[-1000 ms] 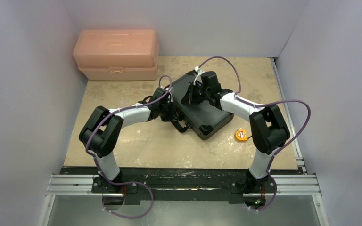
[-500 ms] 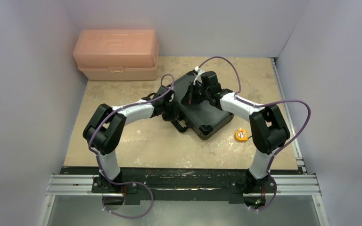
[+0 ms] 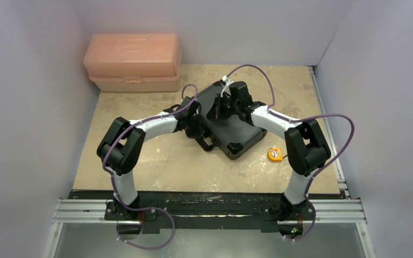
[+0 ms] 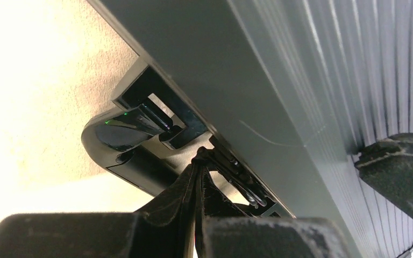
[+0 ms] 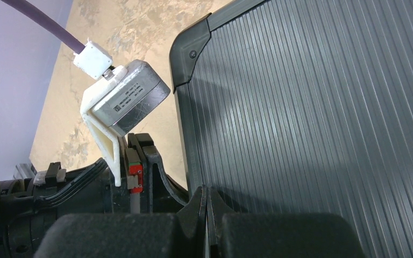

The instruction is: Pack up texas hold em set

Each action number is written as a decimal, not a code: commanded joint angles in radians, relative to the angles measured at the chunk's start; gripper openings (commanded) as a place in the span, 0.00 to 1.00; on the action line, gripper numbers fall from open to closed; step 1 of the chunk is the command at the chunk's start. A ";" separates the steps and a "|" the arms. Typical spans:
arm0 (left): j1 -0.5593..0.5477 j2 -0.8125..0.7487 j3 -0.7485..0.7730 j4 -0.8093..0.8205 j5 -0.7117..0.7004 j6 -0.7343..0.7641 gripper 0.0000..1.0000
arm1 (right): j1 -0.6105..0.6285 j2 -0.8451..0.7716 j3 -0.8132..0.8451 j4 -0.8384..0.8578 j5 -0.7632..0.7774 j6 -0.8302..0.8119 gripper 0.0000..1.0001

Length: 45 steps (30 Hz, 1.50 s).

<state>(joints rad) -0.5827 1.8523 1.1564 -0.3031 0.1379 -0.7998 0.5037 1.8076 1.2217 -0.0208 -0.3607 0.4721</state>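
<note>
Case (image 3: 235,134) shut, flat on table (image 3: 156,172) between both arms, contents out of sight. Left claw (image 4: 198,166) clenched on nothing, tips at latch (image 4: 236,174) beside handle (image 4: 123,131). Right claw (image 5: 207,196) clenched too, tips against ribbed lid (image 5: 312,107). Nearly packed, by the look (latching probably left; cannot tell if fastened).

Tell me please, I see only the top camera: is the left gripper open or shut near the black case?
Observer: Shut. In the left wrist view the left gripper has its fingers together, tips at the case side.
Operator: Which part of the side?
Observer: Next to the glossy handle, at a small metal latch.
Operator: And the right gripper?
Observer: Also shut, tips on the ribbed lid.
</note>
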 commanded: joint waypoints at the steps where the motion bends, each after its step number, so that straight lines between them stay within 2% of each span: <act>1: -0.016 0.082 0.020 0.120 -0.086 -0.087 0.00 | 0.002 0.050 -0.021 -0.094 0.037 -0.023 0.00; 6: -0.020 0.070 0.012 0.132 -0.105 -0.117 0.00 | 0.002 0.050 -0.021 -0.094 0.035 -0.023 0.00; 16: -0.020 -0.028 -0.061 0.117 -0.147 -0.086 0.00 | 0.002 0.045 -0.019 -0.097 0.042 -0.024 0.00; 27: -0.020 -0.191 -0.140 0.087 -0.230 -0.024 0.00 | 0.002 0.034 -0.017 -0.103 0.058 -0.030 0.00; 33: -0.023 -0.312 -0.249 0.166 -0.256 0.018 0.00 | 0.002 0.008 -0.034 -0.082 0.055 -0.032 0.00; 38: -0.026 -0.406 -0.303 0.160 -0.296 0.075 0.00 | 0.002 -0.022 -0.064 -0.026 0.011 -0.040 0.00; 45: -0.026 -0.575 -0.378 0.167 -0.341 0.137 0.06 | 0.004 -0.066 -0.103 0.050 -0.036 -0.050 0.13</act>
<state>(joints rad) -0.6044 1.3621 0.7971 -0.1726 -0.1524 -0.7296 0.5041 1.7702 1.1591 0.0391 -0.3828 0.4599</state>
